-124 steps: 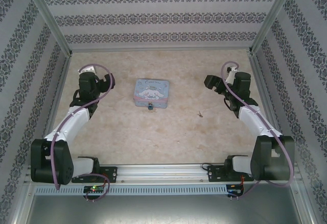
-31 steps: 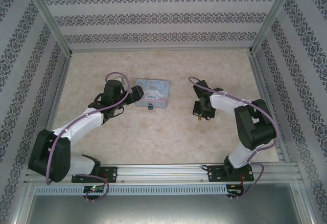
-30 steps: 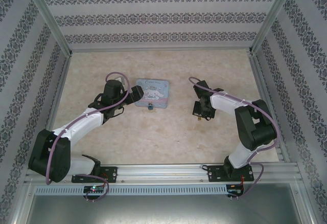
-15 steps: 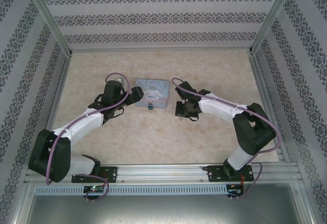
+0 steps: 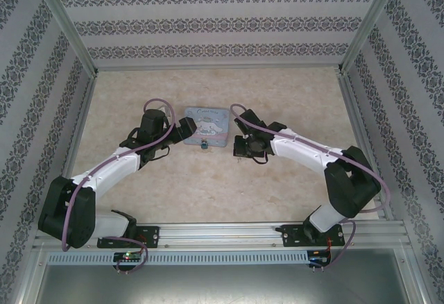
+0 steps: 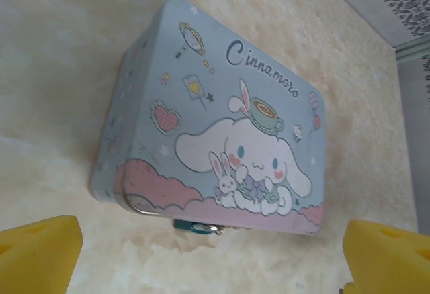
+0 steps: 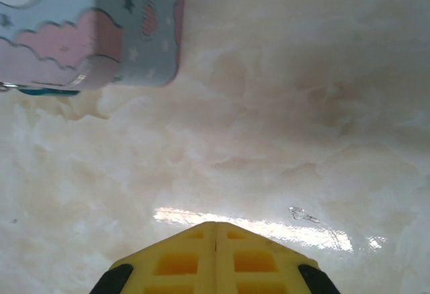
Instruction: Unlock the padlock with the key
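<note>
Beside the tin (image 5: 207, 125), right pincer (image 7: 215, 235) low, closed.

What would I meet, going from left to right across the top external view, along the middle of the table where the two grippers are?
left gripper → tin box → right gripper. The padlock lies within the width of the tin box, at its near edge, so I leave it out of the order.

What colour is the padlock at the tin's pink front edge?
The padlock is teal; the left wrist view shows it best.
</note>
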